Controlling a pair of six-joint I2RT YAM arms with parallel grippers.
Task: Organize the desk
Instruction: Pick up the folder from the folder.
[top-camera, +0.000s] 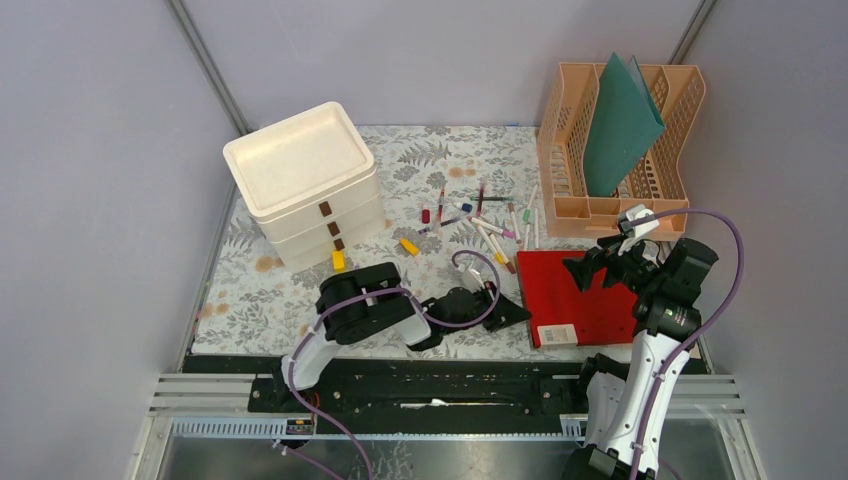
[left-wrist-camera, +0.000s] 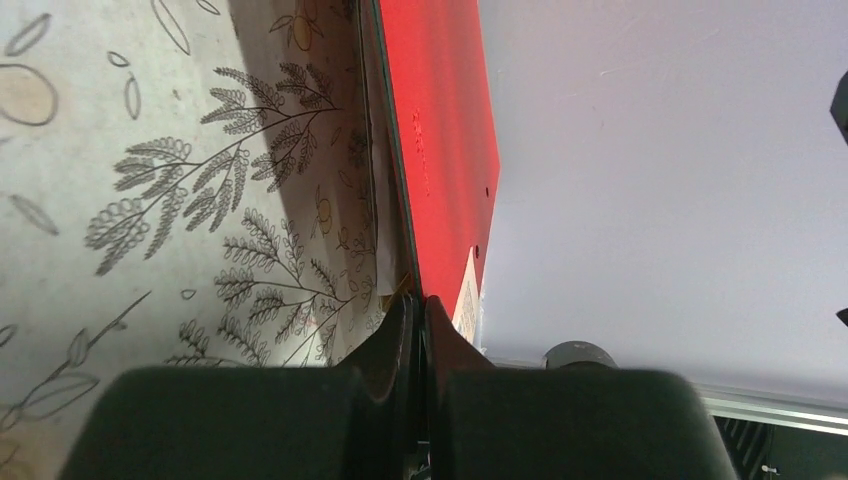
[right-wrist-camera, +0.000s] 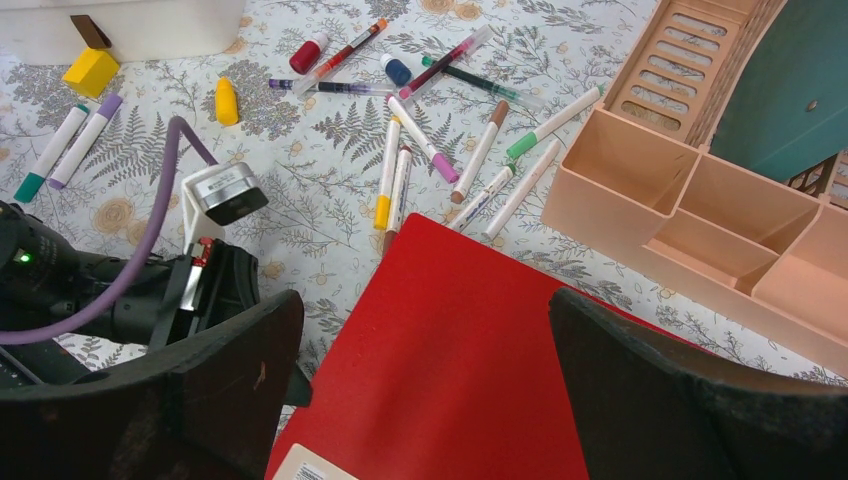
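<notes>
The left claw (left-wrist-camera: 420, 305) is pinched shut on the left edge of the red folder (top-camera: 585, 290), which lies at the near right corner of the fern-print worktop (top-camera: 260, 290). The right claw (right-wrist-camera: 425, 315) hangs wide above the folder.

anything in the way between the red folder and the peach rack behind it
The right gripper hangs open over the red folder's far edge, right before the peach rack. The markers lie further left.
</notes>
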